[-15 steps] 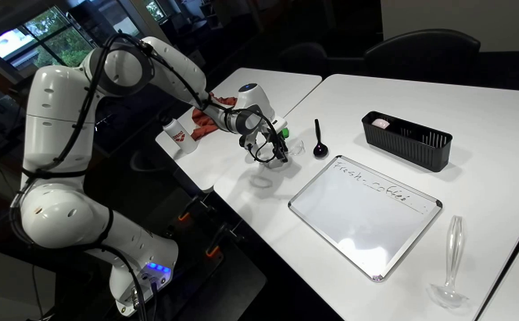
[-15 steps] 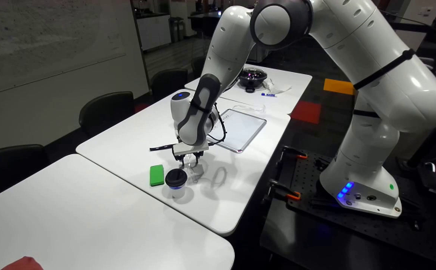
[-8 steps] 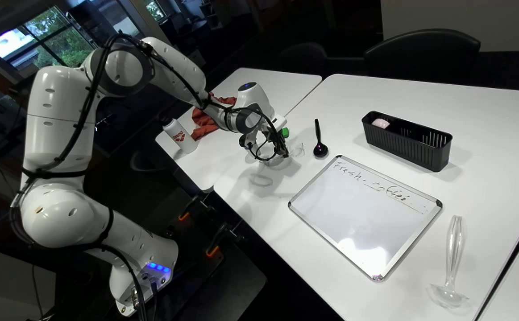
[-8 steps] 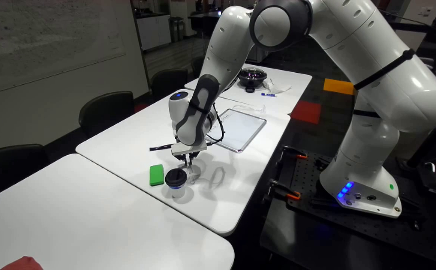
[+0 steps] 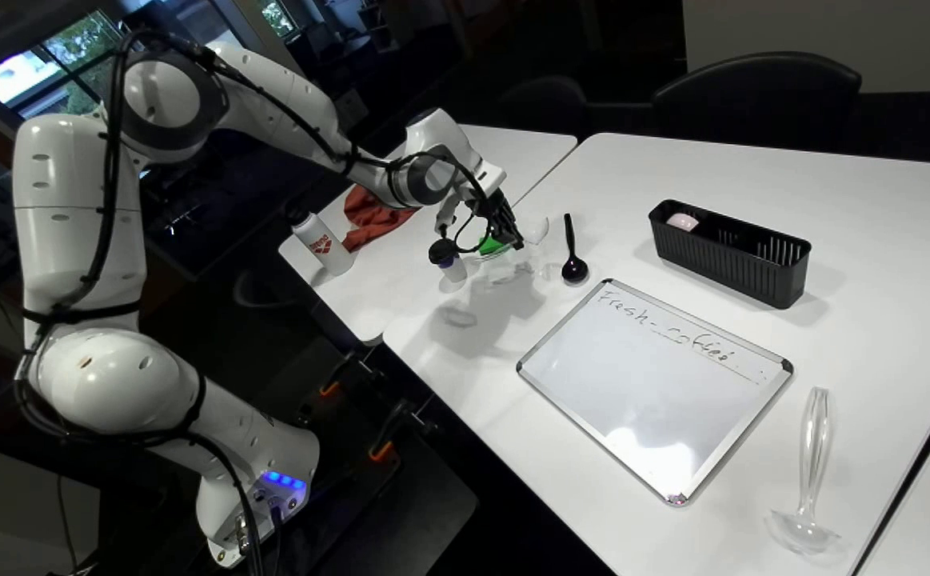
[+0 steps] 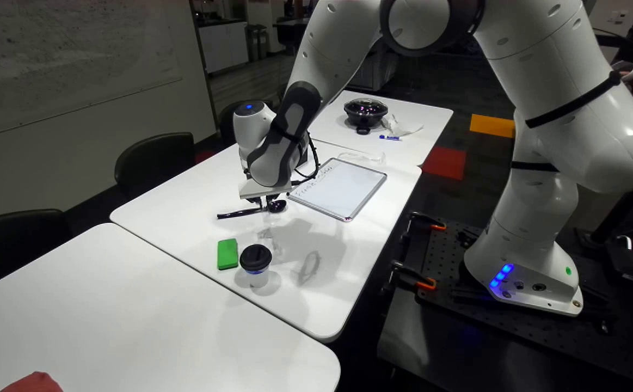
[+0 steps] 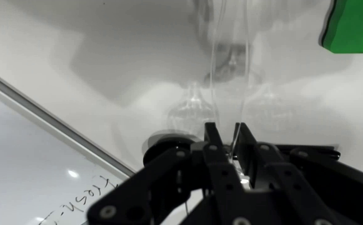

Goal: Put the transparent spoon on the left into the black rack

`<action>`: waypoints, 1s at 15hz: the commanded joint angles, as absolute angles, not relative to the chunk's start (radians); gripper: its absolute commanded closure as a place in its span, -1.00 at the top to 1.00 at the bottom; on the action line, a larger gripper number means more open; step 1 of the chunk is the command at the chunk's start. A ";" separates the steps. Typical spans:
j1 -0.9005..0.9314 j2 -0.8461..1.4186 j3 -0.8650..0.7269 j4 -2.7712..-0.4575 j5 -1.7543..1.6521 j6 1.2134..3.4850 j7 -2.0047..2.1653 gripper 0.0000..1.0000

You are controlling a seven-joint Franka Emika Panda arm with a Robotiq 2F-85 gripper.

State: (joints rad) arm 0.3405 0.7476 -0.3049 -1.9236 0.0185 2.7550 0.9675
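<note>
The transparent spoon (image 7: 230, 78) is hanging at the centre of the wrist view, its clear outline running toward the top edge, and the end effector (image 7: 226, 128) is pinching it between both fingertips. Its shadow and bright glints are lying apart from it on the bench (image 5: 872, 200), so the spoon seems to be hanging off the surface: the pick is looking done. Carrying, lowering and releasing are remaining, as the black rack (image 5: 720, 266) is standing well apart, at the upper right in an exterior view. Counting outward, one transparent spoon is being held; one black spoon (image 5: 574, 270) is lying near it; one green block (image 6: 227, 254) and one dark-lidded cup (image 6: 256, 267) are resting near each other, left of centre in an exterior view; one whiteboard (image 5: 656, 392) is lying right of centre; one rack is holding one pale pink object (image 5: 681, 222); one longer clear utensil (image 5: 811, 464) is lying at the lower right; one white bottle (image 5: 323, 244) and one red cloth (image 5: 370, 218) are resting left of centre; one lidded pot (image 6: 366, 112) and one blue marker (image 6: 390, 138) are sitting at the upper middle.
</note>
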 commanded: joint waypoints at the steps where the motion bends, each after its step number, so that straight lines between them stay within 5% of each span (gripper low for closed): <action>1: 0.448 0.589 -0.454 -1.987 -0.107 2.651 1.078 -0.91; 15: 0.281 0.596 -0.494 -1.738 -0.848 2.348 1.740 -0.91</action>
State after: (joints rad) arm 0.3307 0.5435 -0.5282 -1.8114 -0.7366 2.3933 1.5970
